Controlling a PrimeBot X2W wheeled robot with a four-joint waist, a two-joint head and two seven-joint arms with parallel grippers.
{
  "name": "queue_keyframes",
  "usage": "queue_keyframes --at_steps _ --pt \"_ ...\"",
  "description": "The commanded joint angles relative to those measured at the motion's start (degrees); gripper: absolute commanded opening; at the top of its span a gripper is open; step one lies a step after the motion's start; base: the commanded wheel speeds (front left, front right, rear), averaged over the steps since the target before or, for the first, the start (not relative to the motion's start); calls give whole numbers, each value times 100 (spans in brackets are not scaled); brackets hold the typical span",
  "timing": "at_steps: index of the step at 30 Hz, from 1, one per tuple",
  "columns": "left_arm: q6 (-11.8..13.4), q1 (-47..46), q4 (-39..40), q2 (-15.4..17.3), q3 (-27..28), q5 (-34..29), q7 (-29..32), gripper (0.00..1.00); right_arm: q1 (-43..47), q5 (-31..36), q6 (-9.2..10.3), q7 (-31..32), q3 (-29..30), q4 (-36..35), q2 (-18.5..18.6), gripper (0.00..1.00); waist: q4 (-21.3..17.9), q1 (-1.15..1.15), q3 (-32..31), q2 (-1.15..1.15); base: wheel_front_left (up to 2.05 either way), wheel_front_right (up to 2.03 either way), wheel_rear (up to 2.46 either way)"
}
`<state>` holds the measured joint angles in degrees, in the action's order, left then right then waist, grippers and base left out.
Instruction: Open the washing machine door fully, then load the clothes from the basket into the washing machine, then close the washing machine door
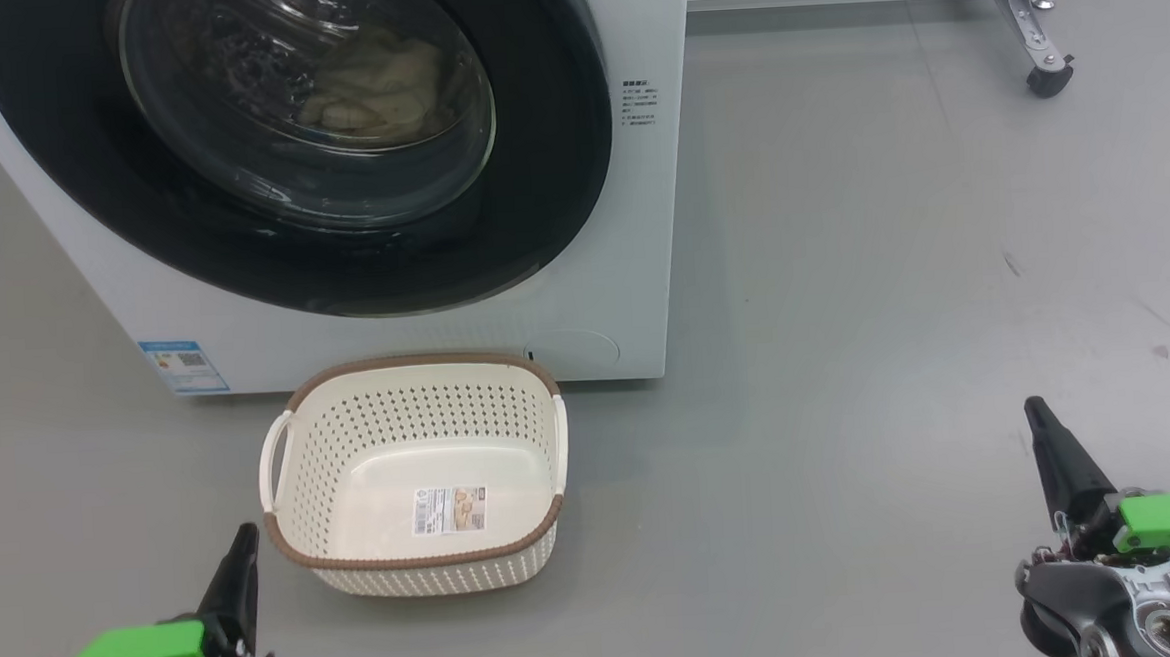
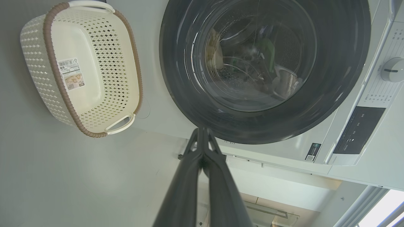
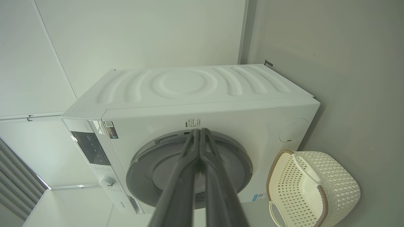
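Here's the washing machine (image 1: pixel 632 266), a big white box with raised curved ridges on one side panel. Its door (image 1: pixel 557 170) sits flush against the front, a wide glossy black ring around a bulging clear glass bowl (image 1: pixel 237 177). Through that glass you can make out the clothes (image 1: pixel 372 84), a soft, crumpled cream heap lying inside the drum. There's a small blue label (image 1: pixel 183 365) on the lower front corner.

Down on the smooth grey floor (image 1: pixel 844 305), just in front of the machine and below the door, is the basket (image 1: pixel 428 577). It's rounded-rectangular cream plastic, its sides dotted with little holes, with a brown woven-look rim and white loop handles at the sides. Its bare bottom shows a paper sticker (image 1: pixel 449 510).

The left gripper (image 1: pixel 247 534) hangs low at the near left, just beside the basket's corner and apart from it. Its long, dark, tapered fingers are pressed together to a point, gripping nothing. The right gripper (image 1: pixel 1033 407) is well off to the right over open floor, its fingers likewise pressed tight, and its green plastic housing shows behind them. In each wrist view the pair meets at the tip.
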<state>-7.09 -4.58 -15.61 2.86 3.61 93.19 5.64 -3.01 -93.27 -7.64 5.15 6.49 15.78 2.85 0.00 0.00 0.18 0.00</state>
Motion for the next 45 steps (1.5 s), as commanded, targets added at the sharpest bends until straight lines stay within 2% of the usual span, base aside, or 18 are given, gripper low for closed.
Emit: queue_keyframes --at_steps 1,45 --pt "-40 -154 158 54 222 -46 29 0 -309 34 15 60 -89 -181 71 0 0 0 0 0 0 0 0" --pt "-40 -157 157 29 258 -75 58 0 -313 72 15 96 -44 -178 39 0 0 0 0 0 0 0 0"
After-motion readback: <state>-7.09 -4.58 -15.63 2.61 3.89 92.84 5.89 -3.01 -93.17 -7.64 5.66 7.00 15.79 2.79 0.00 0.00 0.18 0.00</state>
